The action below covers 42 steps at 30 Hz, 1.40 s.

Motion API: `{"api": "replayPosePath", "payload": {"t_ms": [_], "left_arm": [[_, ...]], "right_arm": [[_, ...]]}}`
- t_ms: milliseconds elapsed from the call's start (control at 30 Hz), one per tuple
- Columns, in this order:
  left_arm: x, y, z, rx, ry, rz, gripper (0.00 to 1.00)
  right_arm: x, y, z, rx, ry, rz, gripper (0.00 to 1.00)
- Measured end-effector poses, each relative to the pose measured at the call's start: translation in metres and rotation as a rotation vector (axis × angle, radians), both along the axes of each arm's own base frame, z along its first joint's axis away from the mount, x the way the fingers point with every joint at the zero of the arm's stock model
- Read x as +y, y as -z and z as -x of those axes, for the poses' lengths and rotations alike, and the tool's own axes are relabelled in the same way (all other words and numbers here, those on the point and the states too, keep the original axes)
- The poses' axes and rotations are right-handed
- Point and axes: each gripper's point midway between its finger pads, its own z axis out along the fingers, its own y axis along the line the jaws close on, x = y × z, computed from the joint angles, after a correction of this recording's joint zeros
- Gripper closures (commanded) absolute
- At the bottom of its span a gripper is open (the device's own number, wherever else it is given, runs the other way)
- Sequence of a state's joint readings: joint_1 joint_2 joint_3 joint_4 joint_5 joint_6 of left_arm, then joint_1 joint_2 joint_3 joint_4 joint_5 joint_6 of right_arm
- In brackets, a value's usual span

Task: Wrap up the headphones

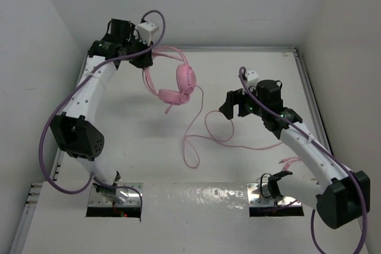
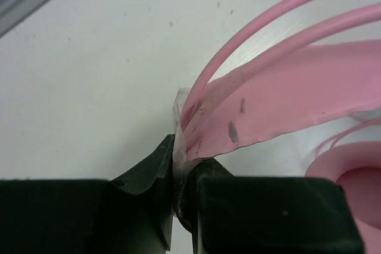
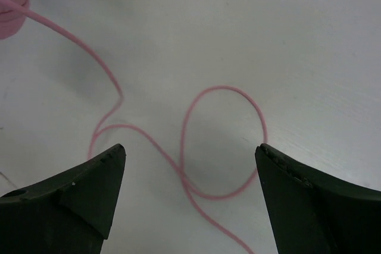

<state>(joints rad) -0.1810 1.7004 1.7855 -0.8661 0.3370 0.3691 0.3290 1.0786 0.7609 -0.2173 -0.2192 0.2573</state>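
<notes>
The pink headphones [image 1: 186,78] hang above the table at the back left, their two earcups dangling below the headband. My left gripper [image 1: 146,56] is shut on the headband [image 2: 286,93], pinching its edge between the jaws [image 2: 180,150]; an earcup [image 2: 351,176] shows at the lower right of the left wrist view. The thin pink cord [image 1: 191,141] trails from the earcups down onto the table in loose loops. My right gripper [image 1: 232,107] hovers open over one cord loop [image 3: 223,90], which lies between its spread fingers [image 3: 190,153] without touching them.
Purple arm cables [image 1: 44,147] curve beside both arms. A metal rail [image 1: 309,99] runs along the table's right edge and white walls close in the sides and back. Two base plates [image 1: 113,197] sit at the near edge.
</notes>
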Motion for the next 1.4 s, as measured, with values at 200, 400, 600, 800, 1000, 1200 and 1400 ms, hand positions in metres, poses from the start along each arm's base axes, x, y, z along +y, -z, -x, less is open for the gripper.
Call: {"api": "replayPosePath", "payload": {"t_ms": [200,400,600,800,1000,1200,1400], "left_arm": [[-0.011,-0.041,0.005,-0.006,-0.057,0.154,1.0],[-0.015,-0.051,0.009,0.054,-0.131,0.235,1.0],[-0.017,-0.07,0.007,0.033,-0.148,0.283,1.0],[-0.019,-0.07,0.01,0.046,-0.145,0.291,1.0],[-0.02,-0.067,0.012,0.057,-0.139,0.292,1.0],[-0.013,-0.045,0.012,0.072,-0.131,0.223,1.0],[0.003,-0.005,0.015,0.108,-0.126,0.085,1.0]], "right_arm": [[0.032,-0.024,0.0,-0.092,-0.111,-0.142,0.14],[0.092,-0.024,0.028,-0.15,-0.247,-0.254,0.12],[0.132,0.0,0.016,-0.14,-0.21,-0.272,0.13],[0.115,0.041,-0.032,-0.129,0.071,-0.228,0.69],[0.101,0.015,-0.057,-0.241,0.224,-0.295,1.0],[0.078,-0.049,-0.062,-0.445,0.262,-0.251,1.0],[0.091,-0.185,-0.084,-0.675,0.162,-0.116,1.0]]}}
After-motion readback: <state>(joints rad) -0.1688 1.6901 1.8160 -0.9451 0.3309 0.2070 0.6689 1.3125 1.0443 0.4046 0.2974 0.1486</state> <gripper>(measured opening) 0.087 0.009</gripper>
